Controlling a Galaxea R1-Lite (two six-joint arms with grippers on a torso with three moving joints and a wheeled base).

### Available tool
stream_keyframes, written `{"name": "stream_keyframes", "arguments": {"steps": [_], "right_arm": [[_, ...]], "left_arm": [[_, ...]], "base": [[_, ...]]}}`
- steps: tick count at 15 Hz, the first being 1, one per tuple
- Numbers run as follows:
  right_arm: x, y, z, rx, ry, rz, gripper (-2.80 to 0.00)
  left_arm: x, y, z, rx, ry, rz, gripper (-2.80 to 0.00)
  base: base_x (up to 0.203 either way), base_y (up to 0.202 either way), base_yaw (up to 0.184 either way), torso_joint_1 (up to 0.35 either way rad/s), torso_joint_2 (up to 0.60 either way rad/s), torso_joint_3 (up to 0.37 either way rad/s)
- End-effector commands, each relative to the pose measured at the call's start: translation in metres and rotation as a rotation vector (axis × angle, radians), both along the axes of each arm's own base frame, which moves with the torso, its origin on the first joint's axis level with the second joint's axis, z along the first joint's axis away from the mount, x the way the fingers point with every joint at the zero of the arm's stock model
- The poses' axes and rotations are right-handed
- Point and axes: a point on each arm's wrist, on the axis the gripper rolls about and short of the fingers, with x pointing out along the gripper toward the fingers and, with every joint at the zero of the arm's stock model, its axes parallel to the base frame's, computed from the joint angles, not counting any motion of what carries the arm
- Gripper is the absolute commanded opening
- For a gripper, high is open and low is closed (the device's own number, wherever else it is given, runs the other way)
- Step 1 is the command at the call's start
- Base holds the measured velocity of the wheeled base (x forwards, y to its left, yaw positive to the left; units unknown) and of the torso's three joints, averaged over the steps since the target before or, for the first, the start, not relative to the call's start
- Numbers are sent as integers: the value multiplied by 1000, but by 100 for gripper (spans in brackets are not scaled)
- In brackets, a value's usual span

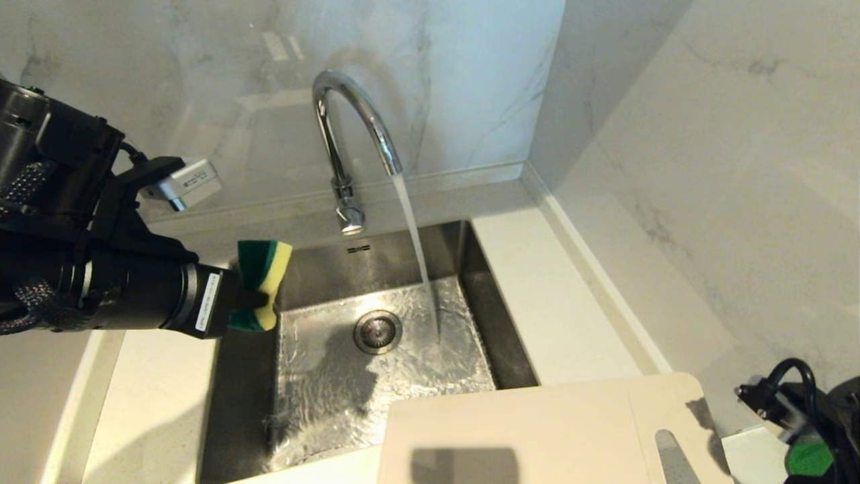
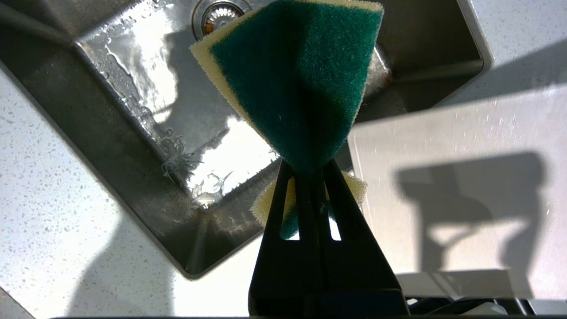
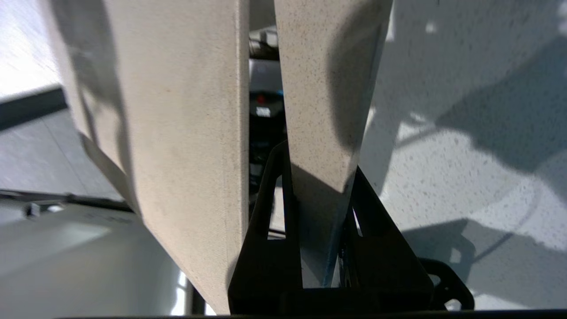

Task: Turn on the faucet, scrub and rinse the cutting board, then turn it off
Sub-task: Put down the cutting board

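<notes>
Faucet running into sink. Left gripper at 9 o'clock, pinching sponge. Right gripper clamps cutting board at 5 o'clock by its handle strip. Risk: narrow grip, wet board could twist loose under scrubbing.

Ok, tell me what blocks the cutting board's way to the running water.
Nothing visible. The right gripper holds the cutting board at the sink's near edge; the faucet's stream falls into open basin beyond it.
</notes>
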Motion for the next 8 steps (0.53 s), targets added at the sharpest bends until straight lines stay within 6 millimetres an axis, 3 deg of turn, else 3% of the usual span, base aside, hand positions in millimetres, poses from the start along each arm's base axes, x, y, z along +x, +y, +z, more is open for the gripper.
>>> {"name": "stream_keyframes", "arguments": {"steps": [1, 5, 8], "right_arm": [[-8, -4, -18, -34, 30, 13, -280], [-8, -4, -40, -64, 34, 26, -280], [2, 0, -51, -68, 61, 18, -280]], "left_arm": [[1, -1, 0, 3, 2, 1, -280], [1, -1, 1, 2, -1, 1, -280], [1, -1, 1, 3, -2, 2, -280]], "base": [[0, 0, 0, 0, 0, 0], [0, 0, 0, 0, 0, 0], [0, 0, 0, 0, 0, 0]]}}
